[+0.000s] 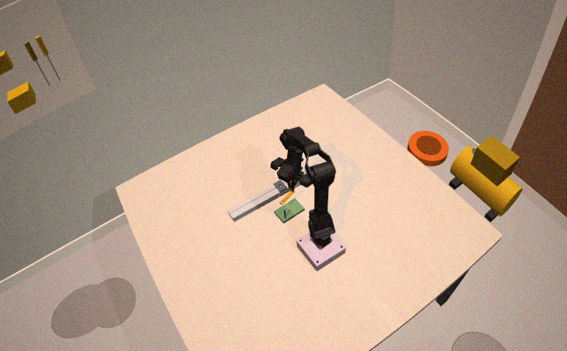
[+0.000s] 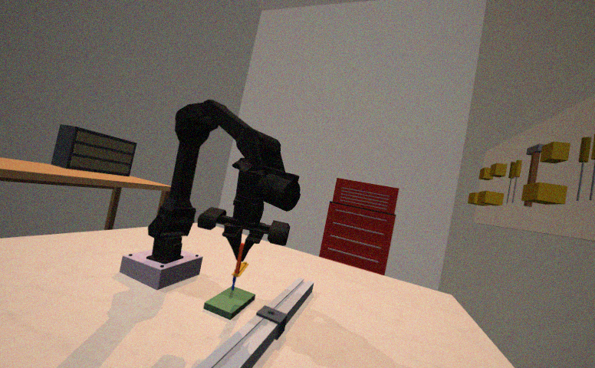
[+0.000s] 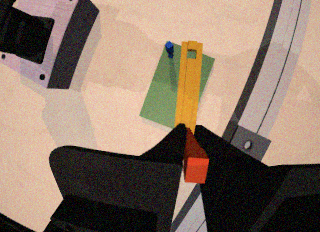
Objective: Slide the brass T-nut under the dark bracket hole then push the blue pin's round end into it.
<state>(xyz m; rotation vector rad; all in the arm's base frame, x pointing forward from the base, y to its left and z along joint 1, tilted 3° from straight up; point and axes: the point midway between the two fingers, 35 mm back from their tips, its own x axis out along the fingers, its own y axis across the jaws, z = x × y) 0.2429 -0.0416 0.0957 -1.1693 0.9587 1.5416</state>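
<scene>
1. Top: gripper (image 1: 292, 186) (image 2: 240, 258) (image 3: 188, 130) above the surface (image 1: 217, 278) (image 2: 337, 277) (image 3: 125, 22), between the aluminum rail (image 1: 251, 204) (image 2: 294, 296) (image 3: 272, 67) and green tray (image 1: 289, 210) (image 2: 228, 302) (image 3: 155, 97); dark bracket (image 1: 280, 186) (image 2: 271, 313) (image 3: 252, 142) on the rail.
2. Exterior: gripper clamped on the orange handle (image 1: 290, 183) (image 2: 240, 255) (image 3: 196, 169); brass T-nut (image 1: 286, 197) (image 2: 241, 270) (image 3: 189, 87) raised clear of the tray. Blue pin (image 1: 285, 213) (image 2: 233, 283) (image 3: 170, 48) upright in the tray.
3. Wrist: fingertips close together around the handle; nut extends from its lower end, overlapping the tray in this view. Pin near a tray corner.
</scene>
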